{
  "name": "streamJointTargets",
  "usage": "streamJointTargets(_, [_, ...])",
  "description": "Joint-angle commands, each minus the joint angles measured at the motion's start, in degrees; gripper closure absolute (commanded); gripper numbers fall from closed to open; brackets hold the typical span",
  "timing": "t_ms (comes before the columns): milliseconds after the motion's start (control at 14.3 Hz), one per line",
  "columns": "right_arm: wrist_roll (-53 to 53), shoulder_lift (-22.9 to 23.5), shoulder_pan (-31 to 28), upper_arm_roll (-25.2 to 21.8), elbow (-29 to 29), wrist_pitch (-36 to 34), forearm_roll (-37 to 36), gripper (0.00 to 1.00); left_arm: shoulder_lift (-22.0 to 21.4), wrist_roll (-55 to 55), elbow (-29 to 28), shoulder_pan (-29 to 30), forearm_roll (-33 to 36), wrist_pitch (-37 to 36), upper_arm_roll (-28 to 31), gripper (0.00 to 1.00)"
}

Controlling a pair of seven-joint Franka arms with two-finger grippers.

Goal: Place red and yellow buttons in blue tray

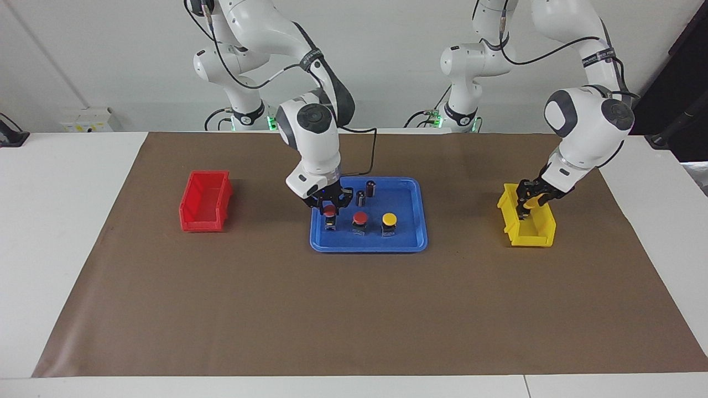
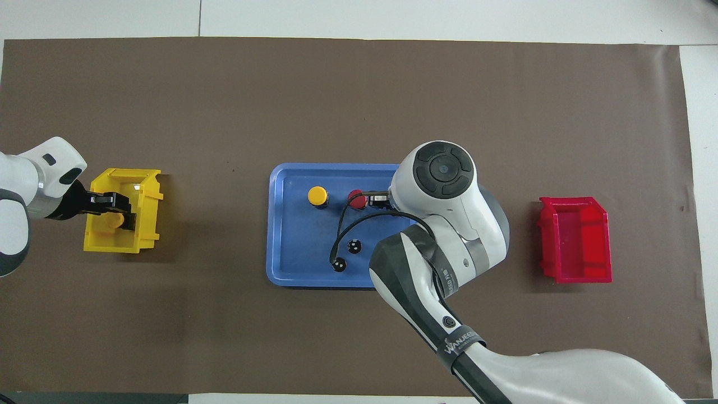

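Note:
The blue tray (image 1: 368,247) lies mid-table. On it stand a red button (image 1: 360,218) and a yellow button (image 1: 390,220) side by side. A second red button (image 1: 329,212) stands in line with them toward the right arm's end, and my right gripper (image 1: 330,207) is shut on its cap. The overhead view hides that button under the right arm's wrist. Another yellow button (image 2: 115,220) sits inside the yellow bin (image 2: 143,224), where my left gripper (image 2: 115,210) has reached down and its fingers are around the cap but not yet shut on it.
Two small dark cylinders (image 1: 370,188) (image 1: 360,198) stand in the tray, nearer to the robots than the buttons. An empty red bin (image 1: 204,202) sits on the brown mat toward the right arm's end. The right arm's cable hangs over the tray.

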Motion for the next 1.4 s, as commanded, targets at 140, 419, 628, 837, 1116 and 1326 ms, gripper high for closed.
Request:
streamJointTargets(140, [-0.2, -0.4, -0.4, -0.2, 0.7, 0.9, -0.3, 0.29, -1.4, 0.6, -3.0, 1.6, 0.8, 2.5, -0.4, 0.36])
streamJointTargets(419, [-0.5, -0.6, -4.8, -0.4, 10.1, -8.7, -3.6, 0.0, -1.5, 0.6, -4.7, 1.6, 0.8, 4.4, -0.4, 0.37])
streamJointTargets(628, [-4.9, -3.4, -10.5, -0.6, 16.1, -20.7, -3.9, 0.0, -1.6, 0.6, -5.1, 2.0, 0.8, 4.6, -0.4, 0.38])
streamJointTargets(837, [-7.0, -4.7, -15.5, -0.9, 21.9, -30.6, -4.0, 0.0, -1.6, 0.6, -5.2, 2.6, 0.9, 4.7, -0.4, 0.44])
streamJointTargets(1116, [-14.5, -9.7, -23.0, -0.7, 22.8, -37.5, -3.8, 0.0, -0.9, 0.1, -2.5, 2.2, 0.9, 3.9, -0.5, 0.98])
streamJointTargets(1326, [-25.0, -12.9, -28.8, -0.2, 23.1, -42.3, -3.9, 0.0, -1.6, -2.5, 3.6, 0.9, 0.9, -3.5, -1.0, 0.98])
